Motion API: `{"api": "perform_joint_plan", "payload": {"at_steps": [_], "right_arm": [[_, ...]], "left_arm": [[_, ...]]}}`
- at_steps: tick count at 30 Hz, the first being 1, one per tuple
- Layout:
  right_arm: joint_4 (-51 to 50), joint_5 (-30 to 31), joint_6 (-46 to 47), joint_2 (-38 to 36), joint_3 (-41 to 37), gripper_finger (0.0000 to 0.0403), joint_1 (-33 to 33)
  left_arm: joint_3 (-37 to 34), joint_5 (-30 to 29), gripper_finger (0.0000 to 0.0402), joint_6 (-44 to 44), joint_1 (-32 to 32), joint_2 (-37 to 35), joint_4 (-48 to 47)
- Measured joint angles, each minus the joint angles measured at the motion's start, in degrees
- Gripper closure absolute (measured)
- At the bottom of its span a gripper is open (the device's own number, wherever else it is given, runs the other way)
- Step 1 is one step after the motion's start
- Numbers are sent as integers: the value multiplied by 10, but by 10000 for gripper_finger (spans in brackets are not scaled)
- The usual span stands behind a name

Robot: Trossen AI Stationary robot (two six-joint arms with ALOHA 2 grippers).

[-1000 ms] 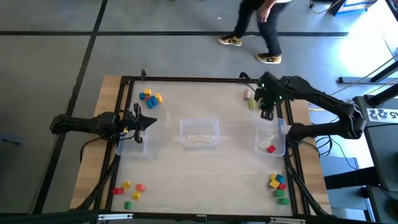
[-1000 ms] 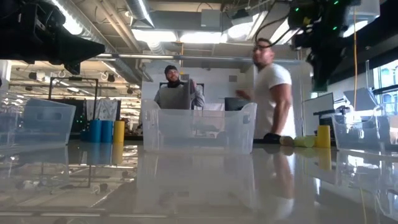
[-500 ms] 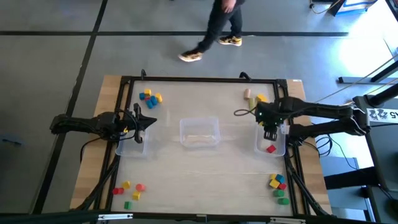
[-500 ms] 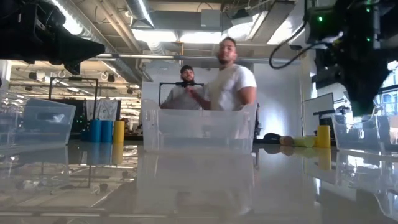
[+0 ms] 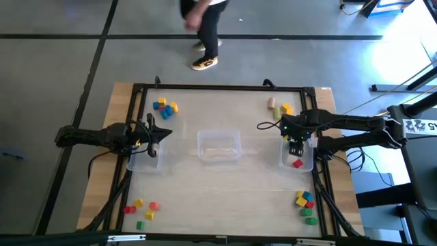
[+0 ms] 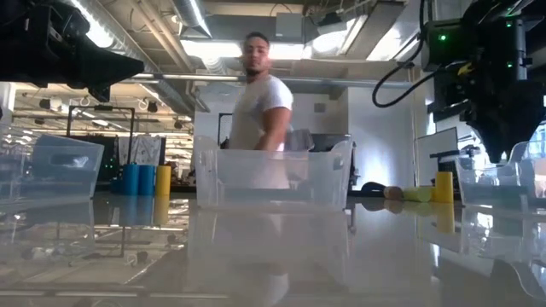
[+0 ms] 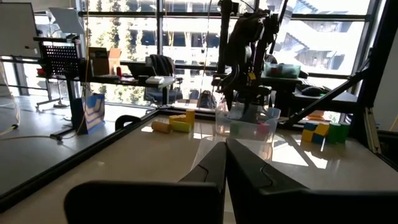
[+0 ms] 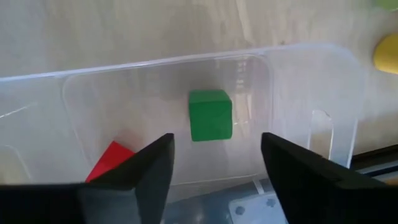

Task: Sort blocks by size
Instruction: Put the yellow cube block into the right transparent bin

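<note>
The right gripper point(image 5: 295, 145) hangs over the clear bin point(image 5: 305, 164) at the table's right side, its fingers point(image 8: 305, 180) spread apart with nothing between them; straight below the gap lies a green cube point(image 8: 210, 115) on the bin floor, and beside it, toward one finger, a red block point(image 8: 111, 158) partly hidden by that finger; from above only the red block point(image 5: 298, 163) shows in that bin, the green one being covered by the gripper. Just beyond the gripper, toward the table's far edge, lie a tan piece point(image 5: 272, 103), two yellow pieces point(image 5: 286, 108) and a green piece. Well nearer than the gripper, at the near right corner, sits a cluster of blocks point(image 5: 305, 205) in yellow, red, blue and green, too closely packed to count.

The left gripper point(image 5: 164, 134) rests above a second clear bin point(image 5: 145, 160) at the left side, its fingers point(image 7: 211, 171) pressed together and holding nothing; just beyond it lie about six blocks point(image 5: 164, 108), blue, yellow and red; well nearer, at the near left corner, are four more point(image 5: 142, 210), red, yellow, orange and green. A third clear bin point(image 5: 218, 145) stands between the two grippers in the middle of the table point(image 5: 225, 191).

A person point(image 6: 260, 111) walks behind the table, blurred; only the legs are in view from above.
</note>
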Motion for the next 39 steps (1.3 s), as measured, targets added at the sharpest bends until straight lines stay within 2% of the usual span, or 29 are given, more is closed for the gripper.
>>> {"api": "perform_joint_plan", "payload": {"at_steps": [6, 16, 18, 28, 39], "right_arm": [[-14, 3, -14, 0, 59, 131, 0], [-4, 109, -49, 3, 153, 130, -9], [10, 124, -63, 3, 155, 130, -24], [73, 119, -153, 18, 155, 129, -139], [120, 105, -226, 76, 155, 129, -239]], "left_arm": [[0, 0, 396, 0, 0, 0, 0], [0, 0, 396, 0, 0, 0, 0], [0, 0, 396, 0, 0, 0, 0], [0, 0, 396, 0, 0, 0, 0], [0, 0, 396, 0, 0, 0, 0]]}}
